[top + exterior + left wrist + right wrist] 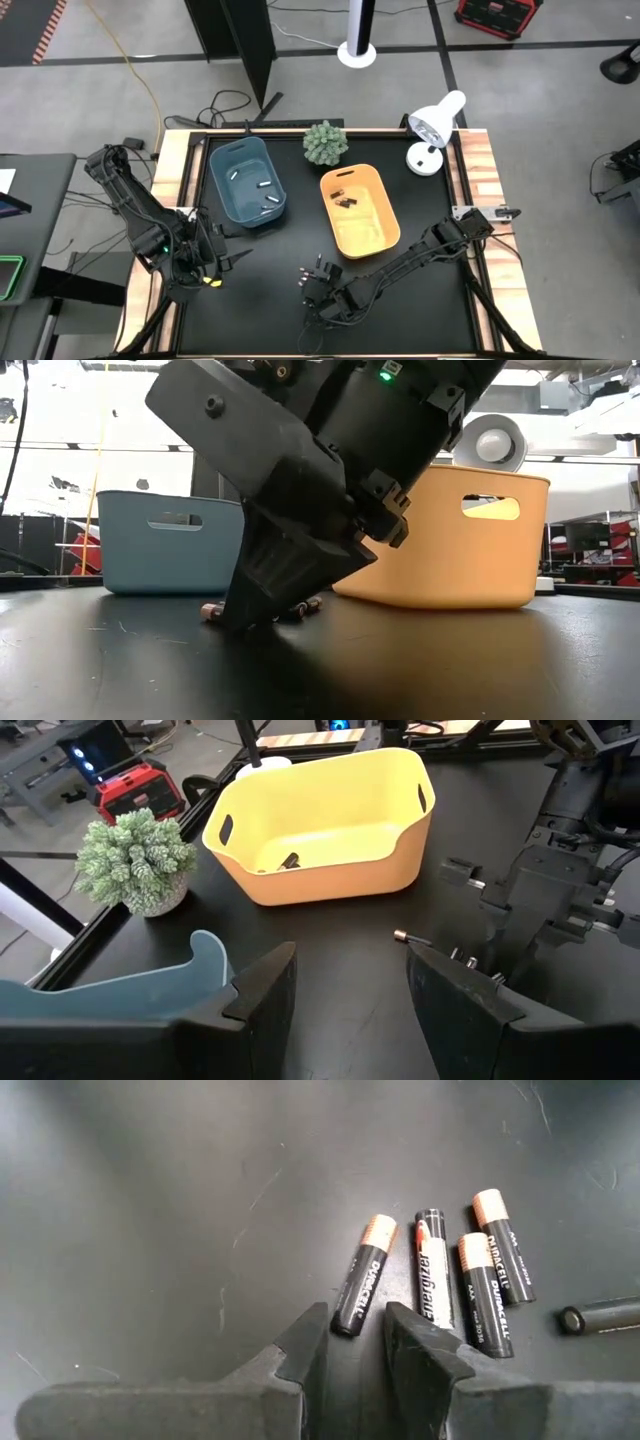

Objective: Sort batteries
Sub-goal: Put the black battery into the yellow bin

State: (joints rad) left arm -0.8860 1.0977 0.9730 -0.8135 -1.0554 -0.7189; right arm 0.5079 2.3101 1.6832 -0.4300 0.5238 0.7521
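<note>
Several small batteries lie flat on the black table near its front middle [318, 270]. In the right wrist view they are three black-and-copper ones [363, 1273], [485, 1293], [503, 1245], a black-and-white one [433, 1268] and a dark one [600, 1317]. My right gripper [355, 1345] is low over them, its fingers a narrow gap apart around the near end of the leftmost black-and-copper battery. It fills the low view [250, 615]. My left gripper [350, 980] is open and empty at the table's left [235, 258]. My right gripper's fingertips [310, 1342] stand on either side of the black end [346, 1323] of a black-and-copper battery, slanting down from above and lying along it. The battery lies flat on the table. I cannot tell whether the fingers touch it.
A blue bin [247, 180] holds a few pale batteries; an orange bin [358, 208] beside it holds a few dark ones. A small potted plant [325, 143] and a white lamp [435, 125] stand at the far edge. Bare table lies left of the batteries.
</note>
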